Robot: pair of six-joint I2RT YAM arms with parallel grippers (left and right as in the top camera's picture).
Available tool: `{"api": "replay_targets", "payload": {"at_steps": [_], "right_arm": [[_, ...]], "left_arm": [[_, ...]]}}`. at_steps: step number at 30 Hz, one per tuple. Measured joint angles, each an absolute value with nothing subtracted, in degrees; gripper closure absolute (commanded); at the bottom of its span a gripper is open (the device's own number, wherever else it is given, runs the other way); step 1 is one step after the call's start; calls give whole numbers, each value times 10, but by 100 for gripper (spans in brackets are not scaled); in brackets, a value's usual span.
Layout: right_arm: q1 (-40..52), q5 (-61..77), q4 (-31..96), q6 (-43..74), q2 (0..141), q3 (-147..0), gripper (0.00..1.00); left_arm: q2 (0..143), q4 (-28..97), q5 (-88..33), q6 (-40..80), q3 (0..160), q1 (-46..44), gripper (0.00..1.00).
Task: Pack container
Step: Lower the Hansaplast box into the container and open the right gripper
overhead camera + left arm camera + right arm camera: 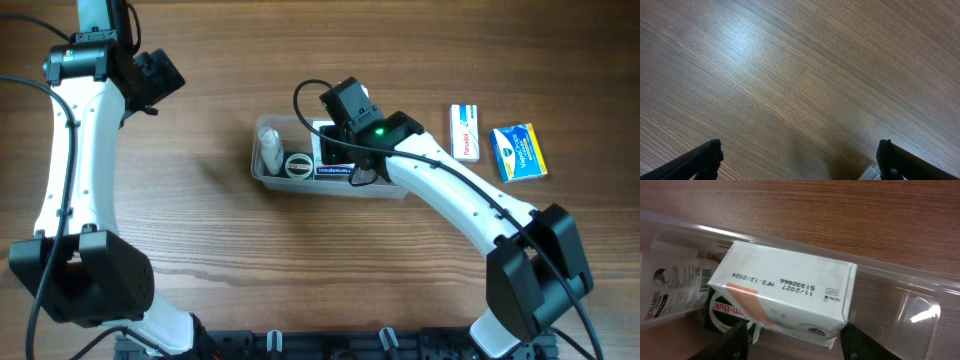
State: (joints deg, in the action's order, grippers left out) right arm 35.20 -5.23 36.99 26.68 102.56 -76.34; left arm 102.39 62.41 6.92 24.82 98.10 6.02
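The clear plastic container (262,168) lies mid-table and holds a white bottle (270,150), a round black-and-white tin (298,164) and a white box. My right gripper (340,158) reaches down into it. In the right wrist view its fingers (797,342) sit on either side of a tilted white box (785,285) with printed dates. The box leans over the tin (715,315), beside the bottle (670,295), inside the container wall (900,280). My left gripper (165,75) is open and empty at the far left, over bare wood (800,162).
A white-and-red box (464,131) and a blue-and-yellow box (521,152) lie on the table to the right of the container. A small pale ridged object (869,174) shows at the bottom edge of the left wrist view.
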Motion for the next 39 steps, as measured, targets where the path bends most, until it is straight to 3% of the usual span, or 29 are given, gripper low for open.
{"api": "replay_targets", "payload": {"at_steps": [8,10,14,17,27,39], "right_arm": [[352,-68,362,253,1025,-763,43],[352,-77,354,241,1025,-763,47],[352,-98,350,223,1025,-763,83],[352,-104,338,216,1025,-763,96],[352,-106,317,213,1024,-763,96],[315,-118,442,277,1024,-765,96]], "left_arm": [[1024,624,69,248,981,60,0],[1024,624,69,248,981,60,0],[1024,624,69,248,981,60,0],[1024,624,69,248,981,60,0],[1024,624,69,248,981,60,0],[1024,624,69,248,981,60,0]]}}
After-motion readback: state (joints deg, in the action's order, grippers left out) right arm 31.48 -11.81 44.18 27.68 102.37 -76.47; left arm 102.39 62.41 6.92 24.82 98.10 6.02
